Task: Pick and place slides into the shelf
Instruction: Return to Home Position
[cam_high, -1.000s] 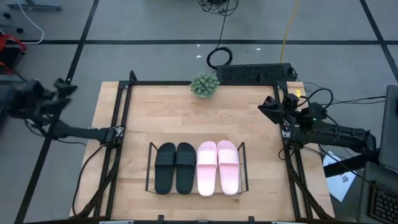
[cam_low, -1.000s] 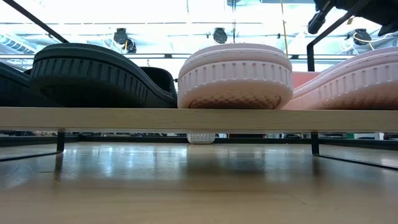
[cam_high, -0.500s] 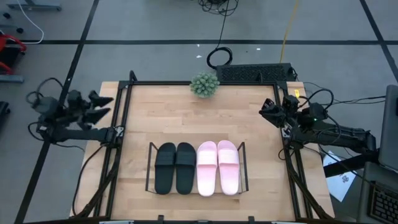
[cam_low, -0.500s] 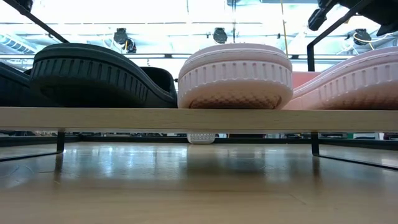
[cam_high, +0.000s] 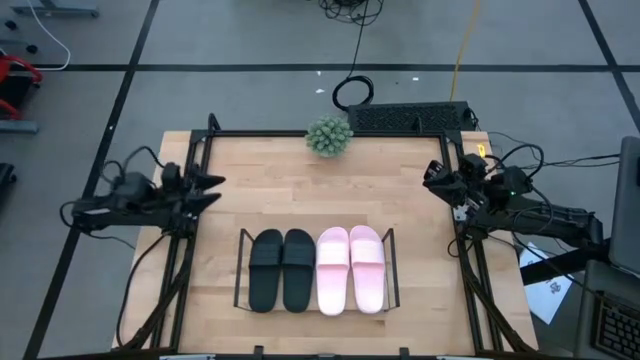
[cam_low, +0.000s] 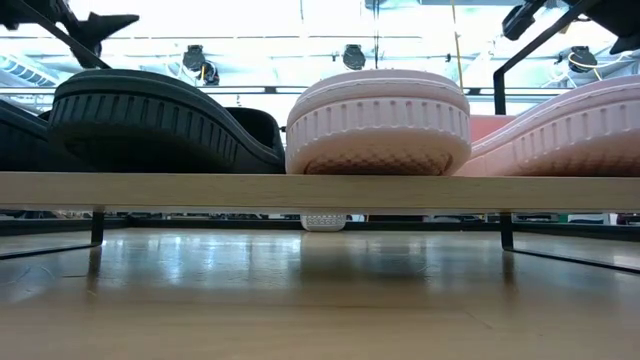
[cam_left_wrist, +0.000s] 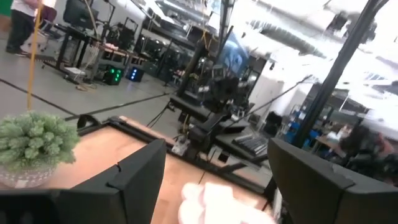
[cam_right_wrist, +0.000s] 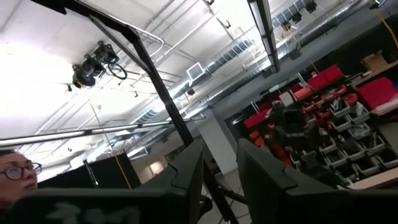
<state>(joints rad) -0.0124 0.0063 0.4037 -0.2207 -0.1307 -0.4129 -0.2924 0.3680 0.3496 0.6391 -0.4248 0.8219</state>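
Observation:
All the slides stand in the shelf (cam_high: 240, 270), soles on its wooden floor, near the table's near edge. The black pair (cam_high: 282, 270) is on the left and the pink pair (cam_high: 351, 268) on the right. The low view shows their ends close up: a black slide (cam_low: 150, 120) and a pink slide (cam_low: 378, 120). My left gripper (cam_high: 210, 188) hovers open over the table's left edge, far-left of the shelf, and its wrist view catches a pink slide (cam_left_wrist: 211, 202) between the spread fingers. My right gripper (cam_high: 432, 180) waits at the table's right edge with a narrow gap (cam_right_wrist: 221, 180).
A small green potted plant (cam_high: 328, 136) stands at the table's far edge. It also shows in the left wrist view as the plant (cam_left_wrist: 34, 140). A black frame (cam_high: 300, 133) rings the wooden table. A black keyboard-like unit (cam_high: 410, 117) lies beyond the far edge. A person's face shows at a corner (cam_right_wrist: 15, 171).
My left arm has swung in from well outside the table's left side toward the table. Its gripper now reaches over the left frame rail, pointing toward the table's right. The slides and the shelf have not moved.

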